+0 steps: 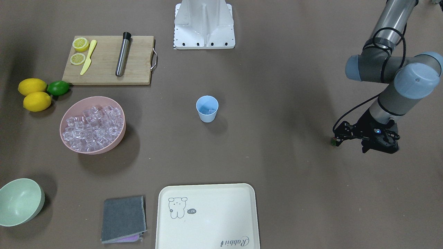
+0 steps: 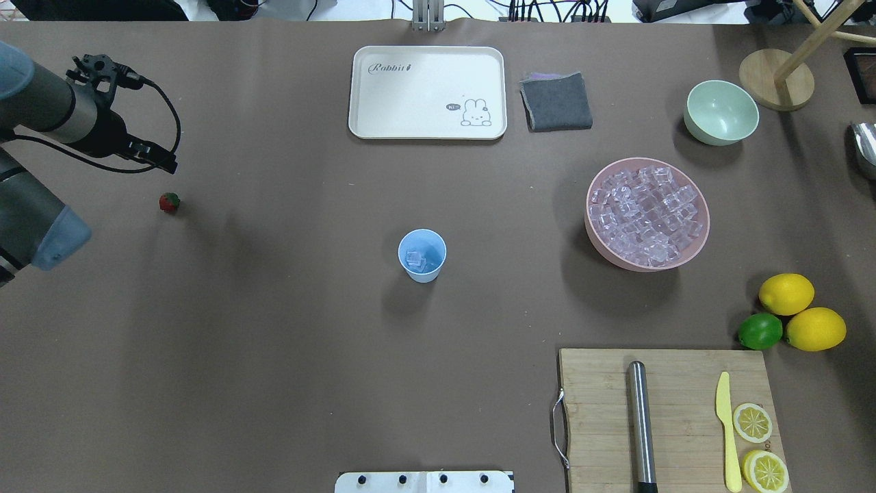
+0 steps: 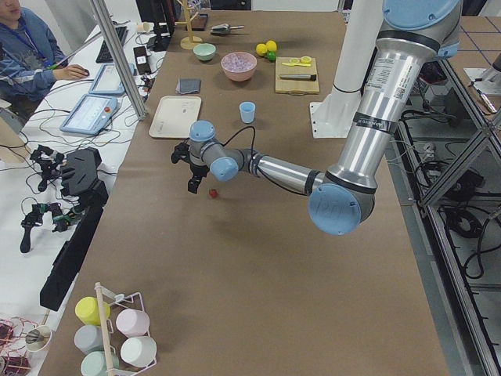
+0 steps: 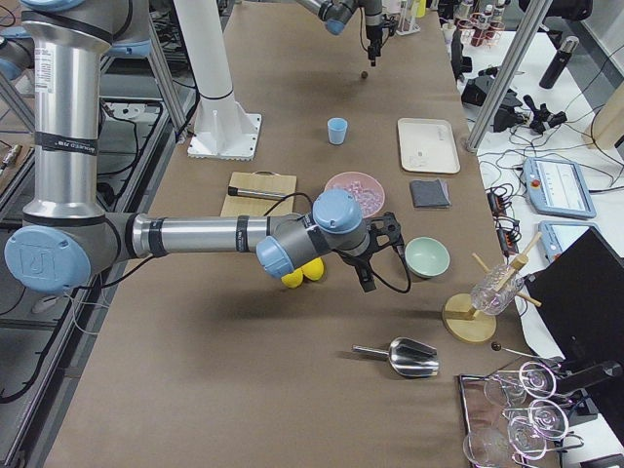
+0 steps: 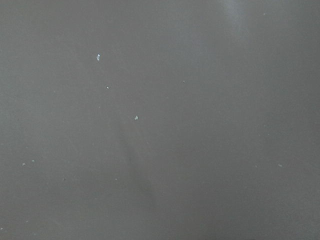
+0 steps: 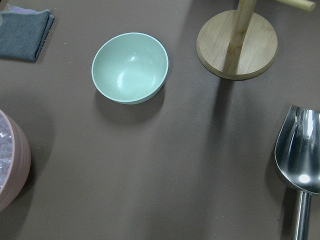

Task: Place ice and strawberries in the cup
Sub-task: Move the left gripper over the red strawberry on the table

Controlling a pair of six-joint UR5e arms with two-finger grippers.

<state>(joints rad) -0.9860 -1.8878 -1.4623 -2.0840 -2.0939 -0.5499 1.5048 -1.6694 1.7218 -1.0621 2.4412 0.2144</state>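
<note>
At table centre: light blue cup (image 2: 422, 275), upright, with a few pieces of ice (image 2: 415, 259) already inside. It stands well apart from everything else, likely so that either arm can reach it. Toward the robot's right: pink bowl (image 2: 643, 265) heaped with more ice, apparently the supply for that side. Toward the robot's left: one strawberry (image 2: 169, 202), lying loose on the bare brown table, well apart from the cup and not yet delivered. Left gripper (image 2: 159, 159): hangs above the table just beside the strawberry, apparently clear of it, with nothing seen in its grasp. Its wrist camera shows only bare tabletop, and the jaws stand wide open. Judged step: lining up over the berry for a pick. Right gripper (image 4: 369, 278): hangs out at the table's right end, to the side of the pale green bowl (image 6: 130, 67) and near a metal scoop (image 6: 300, 150). It is seen only from the side, but it is wide open.
</note>
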